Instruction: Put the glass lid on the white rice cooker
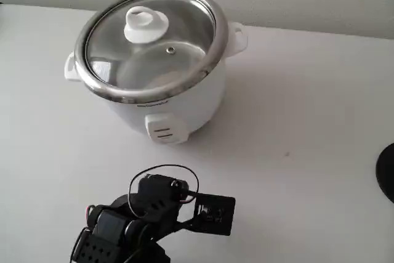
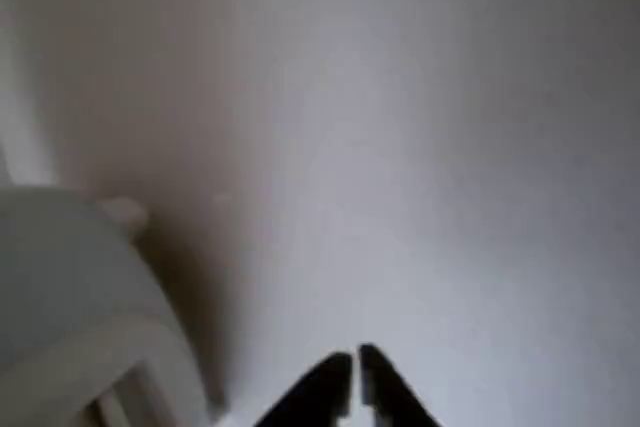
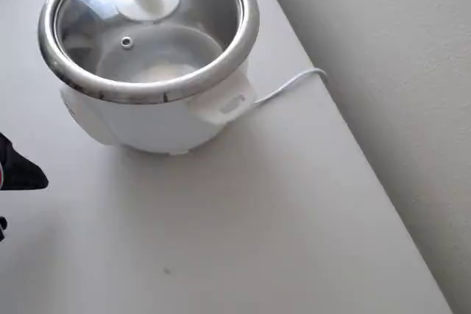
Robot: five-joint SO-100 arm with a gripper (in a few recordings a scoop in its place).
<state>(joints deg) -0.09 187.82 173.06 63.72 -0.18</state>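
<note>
In the wrist view the two dark fingertips of the black gripper (image 2: pixel 355 382) stand almost together, only a thin slit between them, with nothing held. They hang over the bare white table (image 2: pixel 420 197), and the blurred white wall and side handle of the squat round white rice cooker (image 2: pixel 70 287) lie to their left, apart from them.

In the fixed view the black arm (image 1: pixel 148 217), with its looped cable and small black board, sits in front of the cooker's white switch panel (image 1: pixel 165 130), well clear of it.

The round clear glass lid with the thin metal rim (image 1: pixel 151 44) lies on top of the white rice cooker (image 1: pixel 178 106), its rim resting all round on the cooker's top edge, and its white plastic centre knob (image 1: pixel 146 24) stands upright. A small metal-ringed steam hole (image 1: pixel 170 49) is just beside the knob. The shiny steel inner pot shows through the glass in the overhead view (image 3: pixel 158 56).

A thin white cord (image 3: pixel 291 84) runs from the cooker's side to the table edge by the pale wall (image 3: pixel 390 71).
</note>
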